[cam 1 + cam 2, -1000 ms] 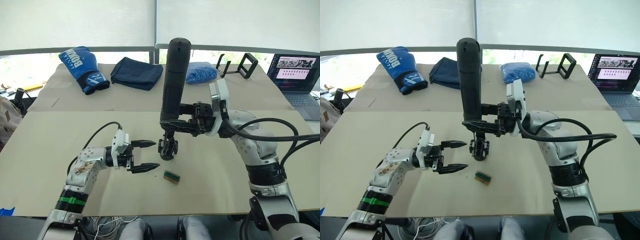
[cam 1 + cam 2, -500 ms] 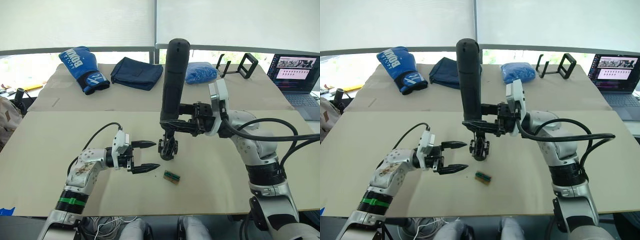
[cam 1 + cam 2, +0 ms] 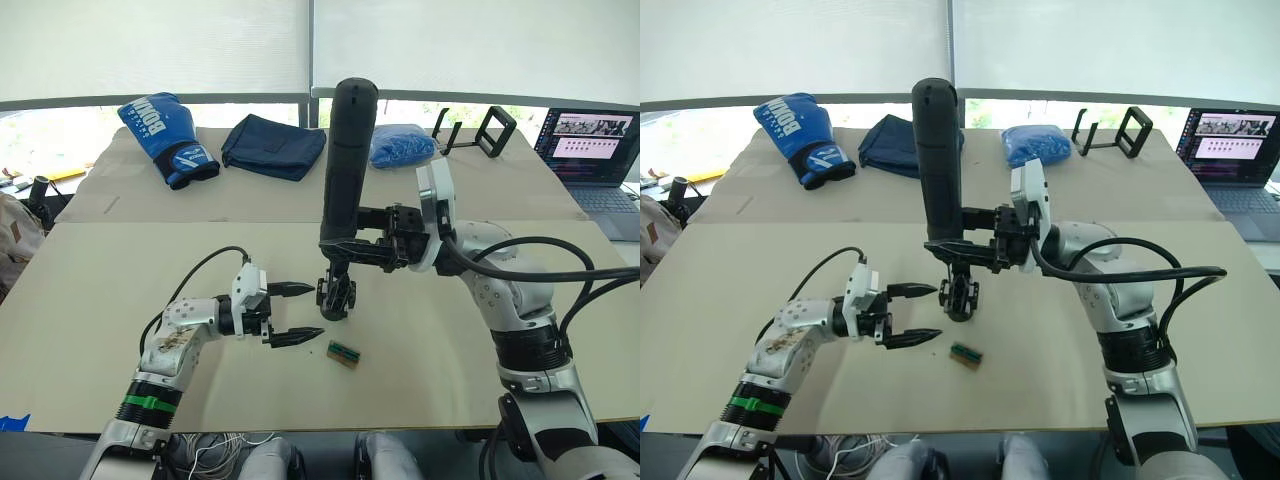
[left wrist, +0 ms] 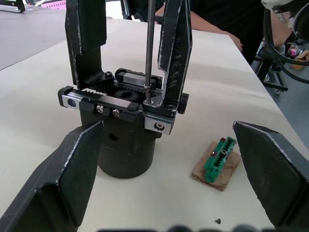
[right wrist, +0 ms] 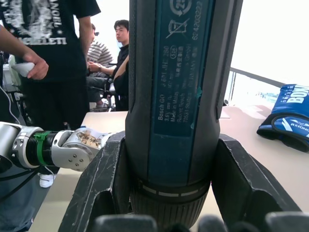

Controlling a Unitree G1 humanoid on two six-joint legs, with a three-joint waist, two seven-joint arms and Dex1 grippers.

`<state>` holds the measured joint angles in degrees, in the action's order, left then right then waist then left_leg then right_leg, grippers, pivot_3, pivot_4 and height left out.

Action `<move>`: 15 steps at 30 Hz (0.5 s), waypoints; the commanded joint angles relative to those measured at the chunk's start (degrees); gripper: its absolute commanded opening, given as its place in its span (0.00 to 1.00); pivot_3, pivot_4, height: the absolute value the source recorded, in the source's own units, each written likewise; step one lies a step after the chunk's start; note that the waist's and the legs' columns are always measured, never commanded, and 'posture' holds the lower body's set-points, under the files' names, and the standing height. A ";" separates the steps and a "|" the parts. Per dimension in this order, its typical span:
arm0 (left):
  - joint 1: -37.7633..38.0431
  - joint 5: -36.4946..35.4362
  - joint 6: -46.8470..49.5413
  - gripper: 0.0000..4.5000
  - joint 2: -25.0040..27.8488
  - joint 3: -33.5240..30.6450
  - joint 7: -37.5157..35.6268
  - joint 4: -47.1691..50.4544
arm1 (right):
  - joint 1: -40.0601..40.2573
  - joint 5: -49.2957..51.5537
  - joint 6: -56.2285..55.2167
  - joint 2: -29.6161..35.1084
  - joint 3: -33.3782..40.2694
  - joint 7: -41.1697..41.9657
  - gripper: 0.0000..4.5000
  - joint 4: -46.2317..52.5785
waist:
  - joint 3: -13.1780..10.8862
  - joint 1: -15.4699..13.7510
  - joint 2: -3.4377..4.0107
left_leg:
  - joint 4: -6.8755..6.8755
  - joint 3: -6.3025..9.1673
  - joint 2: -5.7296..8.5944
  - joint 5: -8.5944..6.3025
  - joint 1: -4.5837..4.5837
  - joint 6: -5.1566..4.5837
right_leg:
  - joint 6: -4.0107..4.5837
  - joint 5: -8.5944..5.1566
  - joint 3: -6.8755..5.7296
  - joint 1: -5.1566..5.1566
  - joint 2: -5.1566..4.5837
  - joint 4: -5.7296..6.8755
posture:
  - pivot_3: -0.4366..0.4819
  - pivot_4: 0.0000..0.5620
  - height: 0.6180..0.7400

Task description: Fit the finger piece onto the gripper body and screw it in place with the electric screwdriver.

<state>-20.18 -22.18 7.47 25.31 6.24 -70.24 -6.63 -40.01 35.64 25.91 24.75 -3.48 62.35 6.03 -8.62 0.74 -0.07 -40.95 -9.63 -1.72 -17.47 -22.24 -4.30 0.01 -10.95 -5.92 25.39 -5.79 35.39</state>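
The gripper body stands on the table's middle, a round black base with a toothed frame on top. The finger piece stands upright on it, across from a second upright finger. My right gripper is shut on the electric screwdriver, held upright above the body. The screwdriver's thin bit comes down onto a screw at the finger piece's foot. My left gripper is open just left of the body, its fingertips on either side of it and not touching.
A small green-and-brown block lies just in front of the gripper body. At the table's far side lie a blue boxing glove, a dark blue cloth, a blue bag and a black frame stand. A laptop sits far right. People stand beyond the table.
My left gripper has edged slightly right toward the gripper body, still open. The right gripper and the screwdriver have held still.
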 commanded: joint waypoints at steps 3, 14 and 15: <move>-1.04 1.54 -2.08 1.00 -1.03 0.65 1.13 -1.00 | -0.45 1.18 -0.28 -0.12 1.22 -0.02 0.43 2.29 | 0.00 -0.05 0.00 | 0.00 0.00 0.00 0.00 0.00 0.00 | 0.00 0.00 0.00 0.00 0.00 0.01 | 0.48 0.27 1.00; -2.68 3.88 -4.78 1.00 -2.29 0.75 2.48 -5.81 | 0.13 0.94 -0.10 0.21 0.72 0.30 0.43 2.70 | 0.00 -0.04 0.00 | -0.02 0.01 0.00 0.00 0.00 0.01 | 0.00 0.00 0.00 0.01 0.00 0.04 | 0.48 0.27 1.00; -2.99 4.10 -4.97 1.00 -2.51 0.75 2.69 -6.32 | 0.16 0.91 -0.11 0.17 0.69 0.24 0.43 2.75 | 0.00 -0.03 0.00 | -0.02 0.01 0.00 0.00 0.00 0.01 | 0.00 0.00 0.01 0.01 0.00 0.04 | 0.48 0.27 1.00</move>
<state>-22.20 -18.21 3.68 23.12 6.96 -68.02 -12.82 -39.42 35.57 26.03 24.81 -3.74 62.44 6.16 -8.62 0.70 -0.08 -40.97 -9.62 -1.72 -17.47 -22.24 -4.30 0.01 -10.95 -5.91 25.39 -5.79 35.43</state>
